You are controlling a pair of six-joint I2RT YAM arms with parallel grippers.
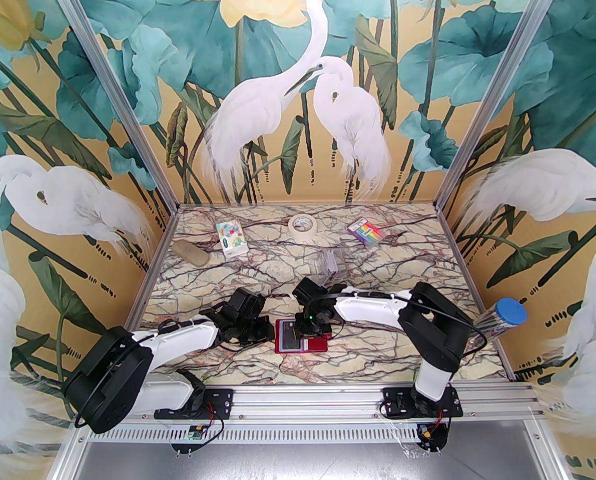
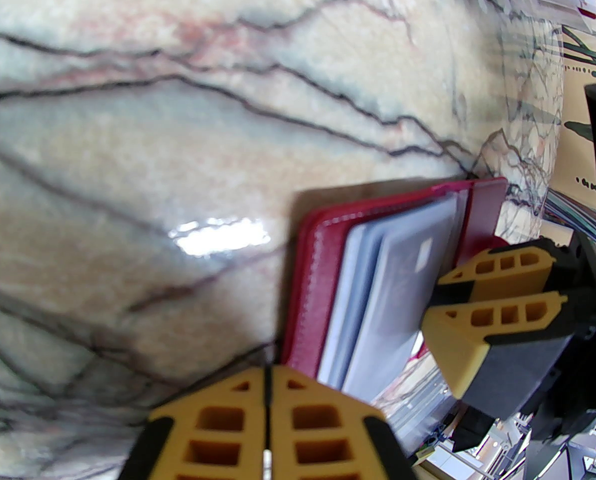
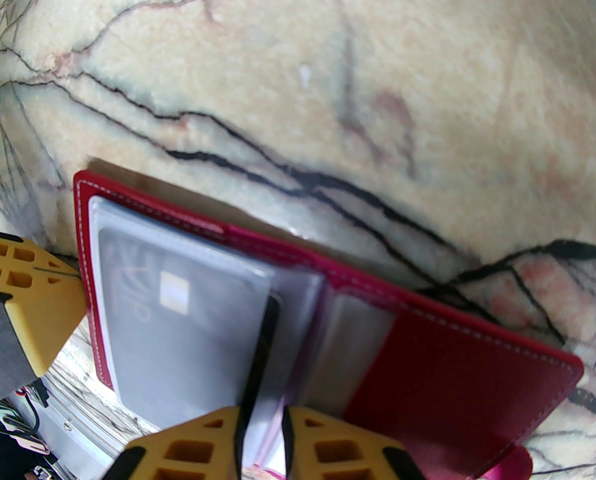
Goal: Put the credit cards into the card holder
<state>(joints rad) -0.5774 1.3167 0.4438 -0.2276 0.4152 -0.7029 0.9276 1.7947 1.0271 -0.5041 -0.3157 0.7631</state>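
Card holder (image 3: 453, 368) open on table (image 3: 328, 68). Right fingers (image 3: 328, 448) grasp a credit card (image 3: 267, 328) against it. Left fingers (image 2: 318, 443) clenched, empty.

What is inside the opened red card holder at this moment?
In the card holder are clear sleeves; one holds a grey card marked VIP. The right gripper pinches a dark-edged card edge-on among them. Lower sleeves are covered.
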